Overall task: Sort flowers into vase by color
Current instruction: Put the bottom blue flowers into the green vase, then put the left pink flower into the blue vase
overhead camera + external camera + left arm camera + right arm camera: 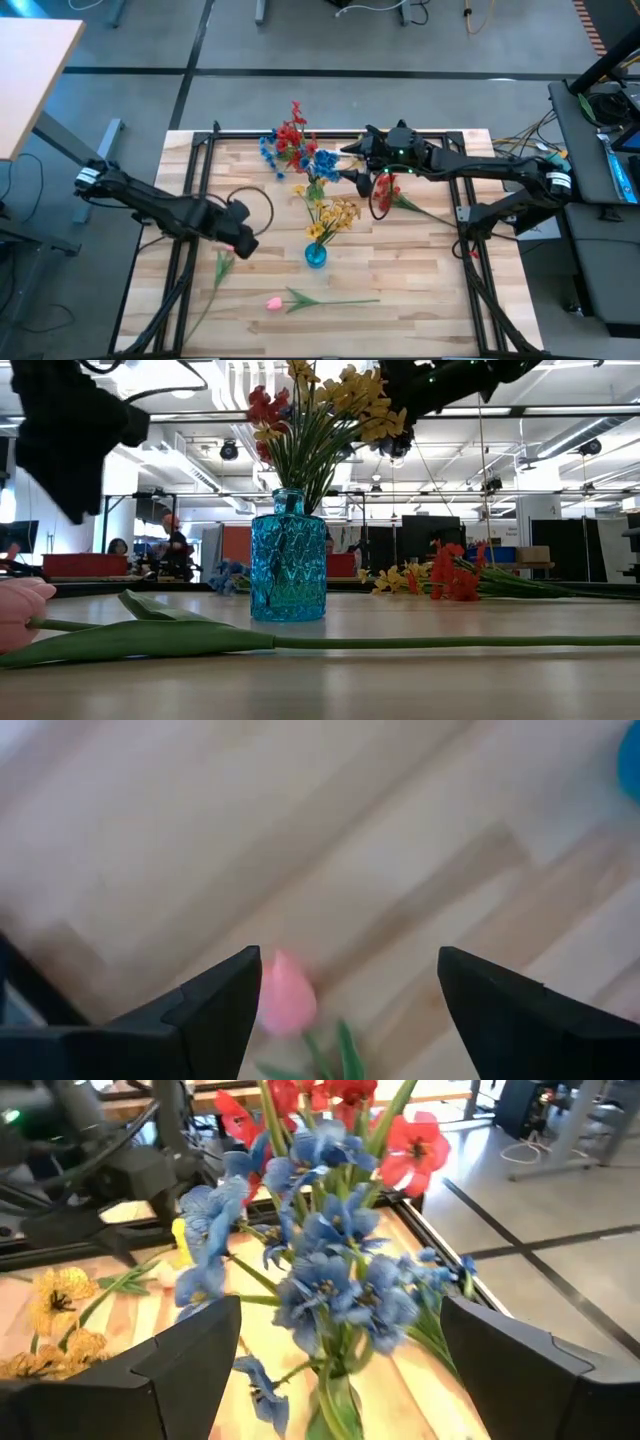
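Tulip (285, 998) lies below left tool (340, 1005).

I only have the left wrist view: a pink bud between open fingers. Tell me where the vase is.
Observer: The blue vase stands upright near the table's middle, on the centre side of the left gripper; yellow sprays stand in it.
Operator: Report any other tulip.
Observer: A second pink tulip lies flat near the front edge.
Operator: Give me the right arm.
Observer: The right gripper is open at the blue flowers at the table's back, with red flowers beside them.
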`<state>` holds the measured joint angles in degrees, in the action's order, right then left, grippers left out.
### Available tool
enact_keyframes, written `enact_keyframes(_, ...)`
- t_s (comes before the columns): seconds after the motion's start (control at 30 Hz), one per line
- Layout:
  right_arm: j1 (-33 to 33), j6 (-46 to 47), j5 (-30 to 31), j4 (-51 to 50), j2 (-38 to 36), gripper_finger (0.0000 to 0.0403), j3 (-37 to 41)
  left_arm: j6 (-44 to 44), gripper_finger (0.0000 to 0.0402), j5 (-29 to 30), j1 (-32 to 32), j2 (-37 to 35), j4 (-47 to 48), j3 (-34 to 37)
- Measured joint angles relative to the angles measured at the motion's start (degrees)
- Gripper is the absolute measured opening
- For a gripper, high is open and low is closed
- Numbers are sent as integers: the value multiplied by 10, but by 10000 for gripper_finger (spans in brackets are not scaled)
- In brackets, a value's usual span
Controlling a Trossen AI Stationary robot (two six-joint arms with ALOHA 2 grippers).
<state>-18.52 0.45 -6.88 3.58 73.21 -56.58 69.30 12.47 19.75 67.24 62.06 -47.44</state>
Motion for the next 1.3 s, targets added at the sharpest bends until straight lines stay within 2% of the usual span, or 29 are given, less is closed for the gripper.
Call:
enact_keyframes(0.2,0,0,24,-51,-36,336,0,70,286,-63,46,52,3,0)
enact_keyframes(0.43,0,6,24,-70,-68,335,0,155,286,-144,89,114,16,0)
enact_keyframes(0.67,2,13,24,-81,-83,338,0,165,286,-197,92,168,44,-1)
enact_keyframes(0.9,2,21,24,-96,-83,338,0,155,280,-242,102,212,27,0)
enact_keyframes(1.07,2,21,24,-98,-83,338,0,147,243,-251,103,231,18,0)
enact_keyframes(1.3,3,27,20,-98,-83,338,0,132,151,-250,103,265,12,0)
